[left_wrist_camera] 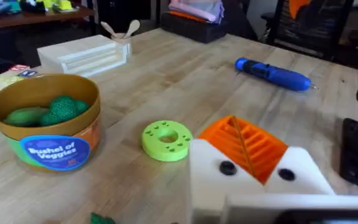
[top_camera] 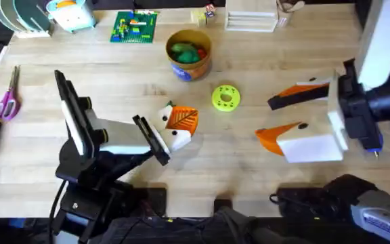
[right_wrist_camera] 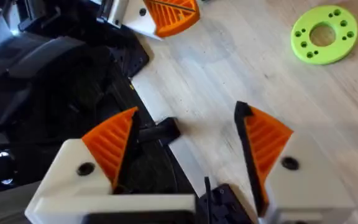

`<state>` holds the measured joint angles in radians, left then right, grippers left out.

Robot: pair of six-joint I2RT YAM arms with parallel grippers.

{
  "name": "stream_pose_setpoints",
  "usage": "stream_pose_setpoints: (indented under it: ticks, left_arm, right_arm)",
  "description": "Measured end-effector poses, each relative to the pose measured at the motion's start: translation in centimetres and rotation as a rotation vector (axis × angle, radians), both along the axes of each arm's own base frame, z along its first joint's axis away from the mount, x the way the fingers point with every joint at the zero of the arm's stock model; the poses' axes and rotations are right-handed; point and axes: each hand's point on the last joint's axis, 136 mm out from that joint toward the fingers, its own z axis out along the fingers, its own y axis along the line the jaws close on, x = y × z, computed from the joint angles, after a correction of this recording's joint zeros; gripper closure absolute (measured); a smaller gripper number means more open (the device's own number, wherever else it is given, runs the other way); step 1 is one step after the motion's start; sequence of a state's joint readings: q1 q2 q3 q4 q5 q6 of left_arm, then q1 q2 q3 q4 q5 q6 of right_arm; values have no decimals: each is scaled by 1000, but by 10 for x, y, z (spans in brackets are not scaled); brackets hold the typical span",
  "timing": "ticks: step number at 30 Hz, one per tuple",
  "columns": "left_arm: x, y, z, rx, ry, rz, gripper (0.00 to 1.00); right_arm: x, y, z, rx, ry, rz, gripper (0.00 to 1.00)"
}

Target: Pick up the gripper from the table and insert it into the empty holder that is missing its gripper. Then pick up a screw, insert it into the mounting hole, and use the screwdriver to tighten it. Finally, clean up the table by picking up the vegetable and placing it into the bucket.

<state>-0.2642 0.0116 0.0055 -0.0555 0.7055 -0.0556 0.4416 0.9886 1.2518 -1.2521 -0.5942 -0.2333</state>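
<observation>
My left gripper (top_camera: 185, 125) hovers low over the table (top_camera: 114, 74) in the middle, shut, its two orange pads (left_wrist_camera: 244, 146) pressed together with nothing seen between them. My right gripper (top_camera: 266, 118) stands open to the right of it, and both white fingers bear orange tips (right_wrist_camera: 114, 146). The tan bucket (top_camera: 188, 55) farther back holds green toy vegetables (left_wrist_camera: 58, 111). A dark green bit of the vegetable (left_wrist_camera: 101, 218) lies on the table just beside my left fingers. The blue screwdriver (left_wrist_camera: 272, 73) lies by my right arm (top_camera: 372, 140). The loose gripper, the empty holder and the screw are out of view.
A lime-green round disc (top_camera: 225, 97) lies between the bucket and my right gripper. Purple scissors (top_camera: 7, 100) rest at the far left. A green brick plate (top_camera: 134, 27) and a white rack (top_camera: 252, 20) stand along the back edge.
</observation>
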Motion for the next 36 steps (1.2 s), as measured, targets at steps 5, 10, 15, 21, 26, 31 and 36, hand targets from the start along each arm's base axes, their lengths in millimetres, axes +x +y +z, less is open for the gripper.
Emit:
stream_pose_setpoints:
  ticks: [5,10,15,21,26,31,36]
  left_arm:
    - [4,3,0,1,-1,26,983]
    - [4,3,0,1,-1,30,983]
    - [5,4,0,2,-2,37,983]
    - [6,4,0,2,-2,41,983]
    - [6,4,0,2,-2,42,983]
    - [6,4,0,2,-2,44,983]
    - [6,4,0,2,-2,44,983]
  right_arm:
    - [1,0,0,2,-6,3,105]
    - [14,-9,-4,-33,-37,-51,105]
    - [54,-62,-21,-155,-46,-334,106]
    - [106,-169,-34,-355,-89,-800,105]
    - [118,-236,-49,-454,-23,-1025,105]
    - [122,-273,-73,-501,83,-1122,105]
    - [132,-289,-89,-539,110,-1115,103]
